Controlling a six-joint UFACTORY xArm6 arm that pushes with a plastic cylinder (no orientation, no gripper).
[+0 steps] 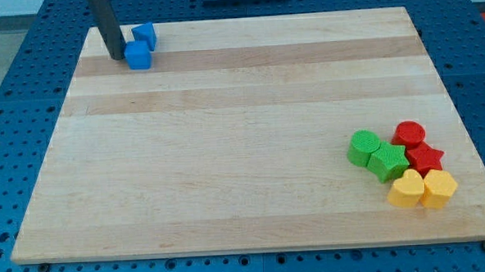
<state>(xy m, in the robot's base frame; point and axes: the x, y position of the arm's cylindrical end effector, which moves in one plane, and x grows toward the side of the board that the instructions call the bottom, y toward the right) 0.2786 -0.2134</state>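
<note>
Nearest the view's bottom, two yellow blocks, a yellow heart (405, 189) and a yellow hexagon-like block (439, 188), touch each other at the table's (227, 153) right. Above them sit a red star (425, 158) and red cylinder (409, 134), with a green star (387, 161) and green cylinder (363, 147) just left. No claw shows: my tip (117, 56) touches the left of a blue cube (138, 55); another blue block (145, 35) lies just behind it.
</note>
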